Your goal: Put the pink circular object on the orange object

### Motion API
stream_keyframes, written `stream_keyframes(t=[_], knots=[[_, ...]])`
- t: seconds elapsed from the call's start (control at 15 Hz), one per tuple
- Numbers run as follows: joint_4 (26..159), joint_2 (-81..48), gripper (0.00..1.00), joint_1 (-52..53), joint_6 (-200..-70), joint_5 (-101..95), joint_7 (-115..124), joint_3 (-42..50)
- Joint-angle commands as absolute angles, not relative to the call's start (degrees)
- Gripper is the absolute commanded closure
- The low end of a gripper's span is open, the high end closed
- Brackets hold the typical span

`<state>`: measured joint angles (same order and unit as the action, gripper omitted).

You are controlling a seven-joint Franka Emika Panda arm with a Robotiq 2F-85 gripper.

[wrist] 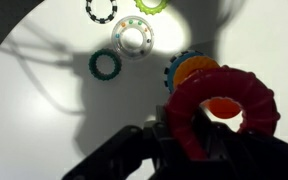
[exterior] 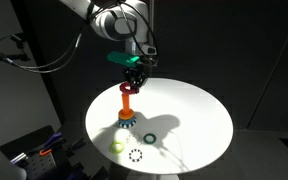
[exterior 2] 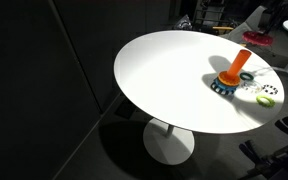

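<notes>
The black gripper is clamped narrowly on the rim of the flat pink-red plastic ring, which hangs above the top of the upright orange cylindrical peg, clear of it. In the wrist view the peg's orange top shows through the ring's hole, though the ring does not yet circle it. The peg stands left of centre on the round white table. A dark green ring, a yellow-green ring and a white black-dotted ring crowd the near edge, and broad bare tabletop lies to the right.
</notes>
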<state>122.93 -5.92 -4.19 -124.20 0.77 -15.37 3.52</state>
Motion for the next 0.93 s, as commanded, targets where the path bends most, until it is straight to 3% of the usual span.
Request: stream_keyframes(t=[0.0,0.87], knots=[[121.7,-7.3,0.9,-3.5,-124.6,-1.9,-12.9,3.1],[121.7,-9.1,0.9,-1.9,-125.7,-5.4,-10.2,1.9]])
